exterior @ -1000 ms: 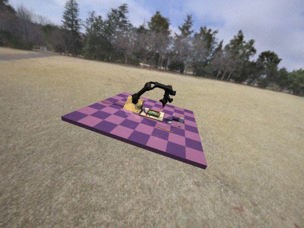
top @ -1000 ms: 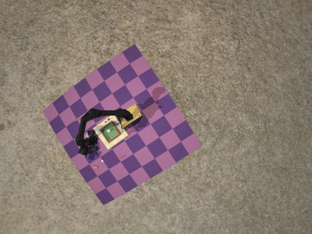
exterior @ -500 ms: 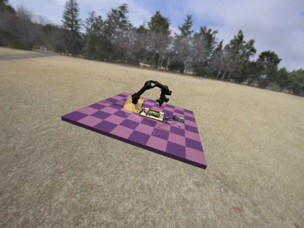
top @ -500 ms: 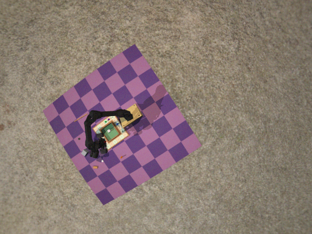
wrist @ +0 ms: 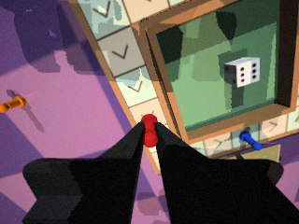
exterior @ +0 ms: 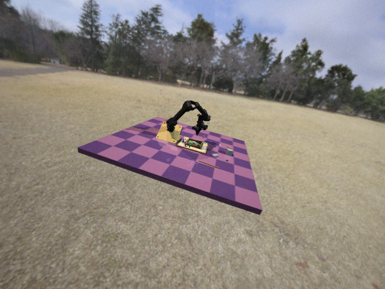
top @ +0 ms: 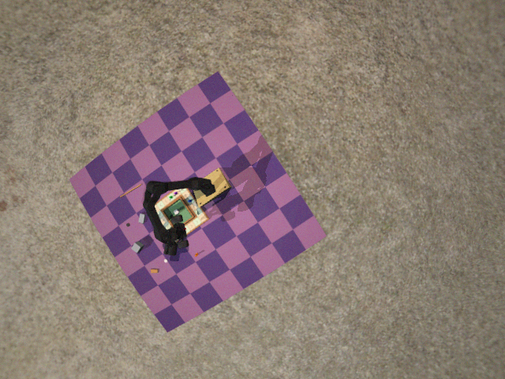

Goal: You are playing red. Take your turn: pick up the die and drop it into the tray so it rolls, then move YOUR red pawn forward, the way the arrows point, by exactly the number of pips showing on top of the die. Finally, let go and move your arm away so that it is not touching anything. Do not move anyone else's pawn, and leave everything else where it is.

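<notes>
Outdoors, out in a big open field of dry tan grass [exterior: 93,236], patchy and matted when seen from above. Long row of trees [exterior: 198,59] along the far edge, some dark evergreens mixed with bare grey ones. Pale blue sky [exterior: 326,24] with soft white cloud, pretty bright overall. Strip of grey road [exterior: 27,70] off at the far left. Smack in the middle, a flat square tabletop [exterior: 224,192] in a purple-and-pink checker pattern, thin dark edge, lying right on the grass. Hard sun from one side, sharp dark shadows [top: 248,179] across the checks.
</notes>
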`<control>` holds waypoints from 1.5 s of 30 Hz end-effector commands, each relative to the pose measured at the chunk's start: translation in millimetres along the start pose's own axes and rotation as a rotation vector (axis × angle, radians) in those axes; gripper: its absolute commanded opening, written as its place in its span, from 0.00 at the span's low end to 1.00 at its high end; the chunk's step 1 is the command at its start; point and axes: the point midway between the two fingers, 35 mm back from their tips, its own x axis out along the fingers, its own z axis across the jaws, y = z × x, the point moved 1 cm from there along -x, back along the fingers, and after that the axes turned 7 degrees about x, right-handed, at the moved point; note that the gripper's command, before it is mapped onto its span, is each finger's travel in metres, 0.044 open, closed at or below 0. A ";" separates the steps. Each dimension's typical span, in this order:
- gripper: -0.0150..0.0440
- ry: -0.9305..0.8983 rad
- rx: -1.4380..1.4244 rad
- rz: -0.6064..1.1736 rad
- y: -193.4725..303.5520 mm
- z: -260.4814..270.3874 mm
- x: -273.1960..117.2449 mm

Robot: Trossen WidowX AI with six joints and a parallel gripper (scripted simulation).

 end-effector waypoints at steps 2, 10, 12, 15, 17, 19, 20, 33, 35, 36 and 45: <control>0.25 0.009 -0.002 0.008 23.8 -3.8 12.3; 0.25 0.009 -0.002 0.008 24.3 -3.7 26.0; 0.25 0.010 -0.001 0.007 24.4 -3.9 36.5; 0.25 0.011 -0.001 0.007 24.6 -4.5 47.2; 0.25 0.011 -0.001 0.007 24.6 -4.6 47.9; 0.25 0.011 -0.001 0.007 24.6 -4.6 47.9; 0.25 0.011 -0.001 0.007 24.6 -4.6 48.2; 0.25 0.011 -0.001 0.006 24.7 -5.0 64.8; 0.34 0.000 0.008 0.009 23.0 -2.6 58.5; 0.39 0.000 0.008 0.009 23.0 -2.6 58.5; 0.79 0.004 0.003 0.009 22.7 -1.0 34.0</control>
